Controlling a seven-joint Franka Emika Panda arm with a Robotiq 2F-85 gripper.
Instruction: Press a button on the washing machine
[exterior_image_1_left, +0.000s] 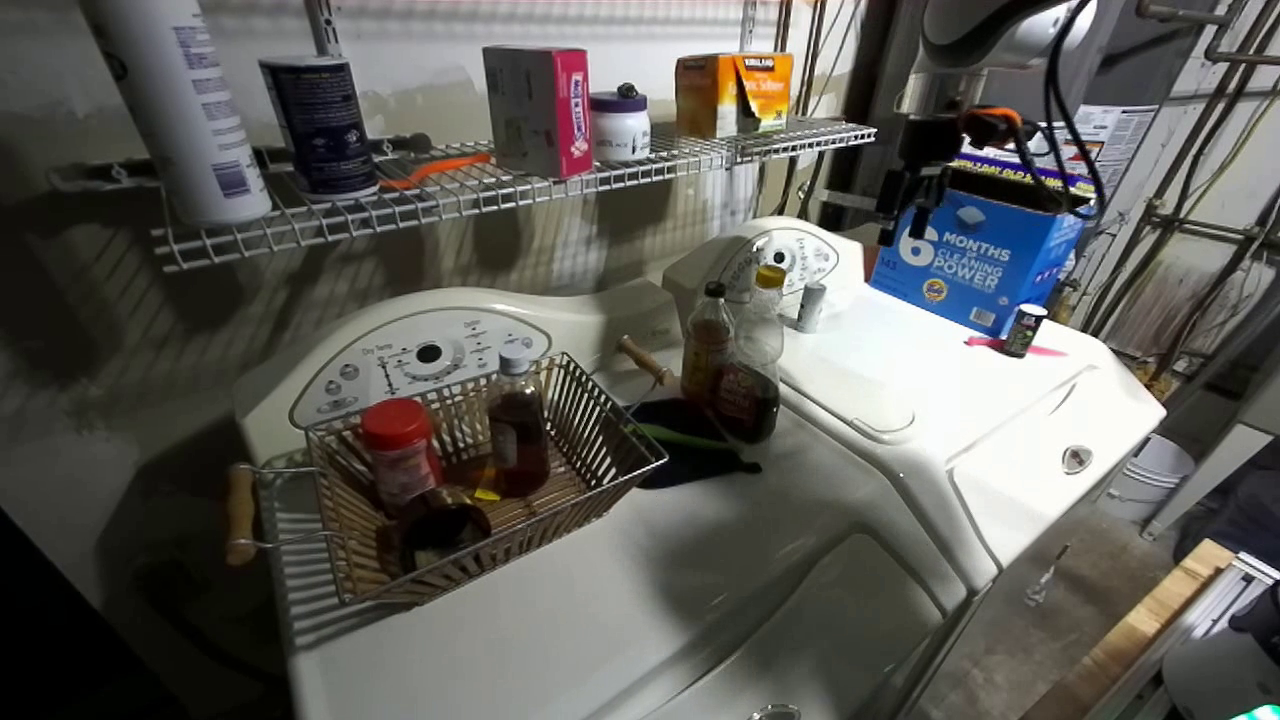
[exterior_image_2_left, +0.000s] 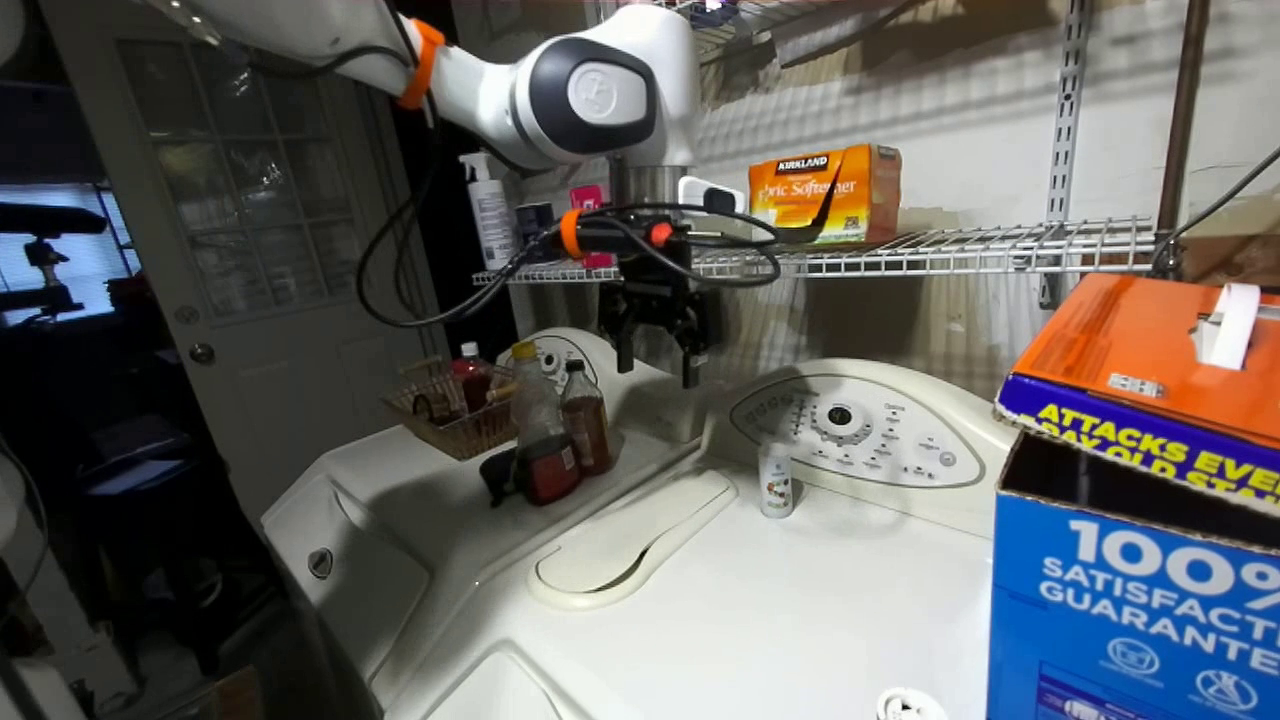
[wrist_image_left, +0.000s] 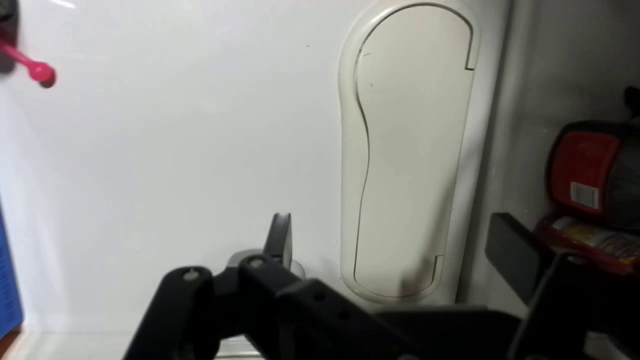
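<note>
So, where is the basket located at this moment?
In an exterior view, the basket sits left of centre on the dryer, just in front of its control panel, with the yellow-capped bottle to its right.

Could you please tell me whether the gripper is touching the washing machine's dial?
Apart; in both exterior views, a clear gap shows between the gripper and the dial.

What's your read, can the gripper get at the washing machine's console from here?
Probably yes: the gripper hangs open and empty above the washing machine, and most of the console is uncovered. The small white canister in front could hinder a low approach.
</note>
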